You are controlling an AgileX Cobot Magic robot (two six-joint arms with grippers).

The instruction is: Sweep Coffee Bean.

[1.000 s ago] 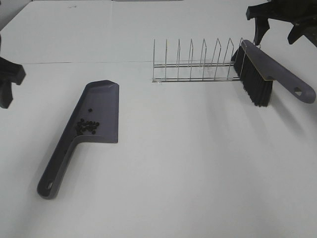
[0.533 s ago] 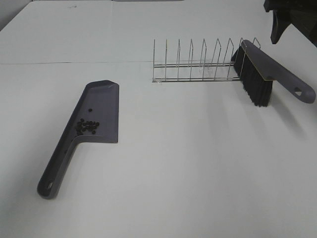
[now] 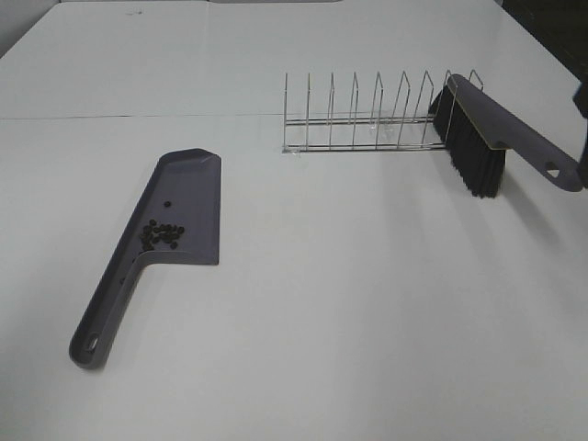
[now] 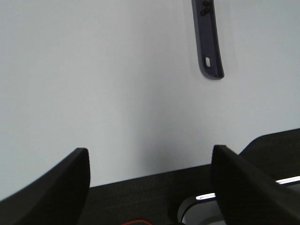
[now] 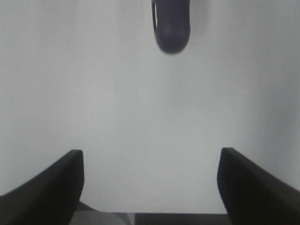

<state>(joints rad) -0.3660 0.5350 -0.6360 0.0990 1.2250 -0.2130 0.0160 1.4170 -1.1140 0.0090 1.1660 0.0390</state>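
Note:
A grey dustpan (image 3: 179,216) lies on the white table at the left, its handle toward the front. The coffee beans (image 3: 162,235) sit in a small dark cluster on its blade near the handle. A grey brush with black bristles (image 3: 478,133) leans against the right end of a wire rack (image 3: 367,115). My left gripper (image 4: 150,152) is open and empty, well away from the dustpan handle (image 4: 209,47). My right gripper (image 5: 151,152) is open and empty, with the end of the brush handle (image 5: 172,28) ahead of it. Only a dark sliver of the right arm (image 3: 582,99) shows in the exterior view.
The wire rack stands at the back, right of centre. The table's right edge runs near the top right corner (image 3: 514,18). In the left wrist view the table's near edge (image 4: 154,176) and dark robot base show.
The right gripper has drawn back from above the brush and off the right edge of the exterior view. The left gripper, at the left edge one second ago, has gone from that view.

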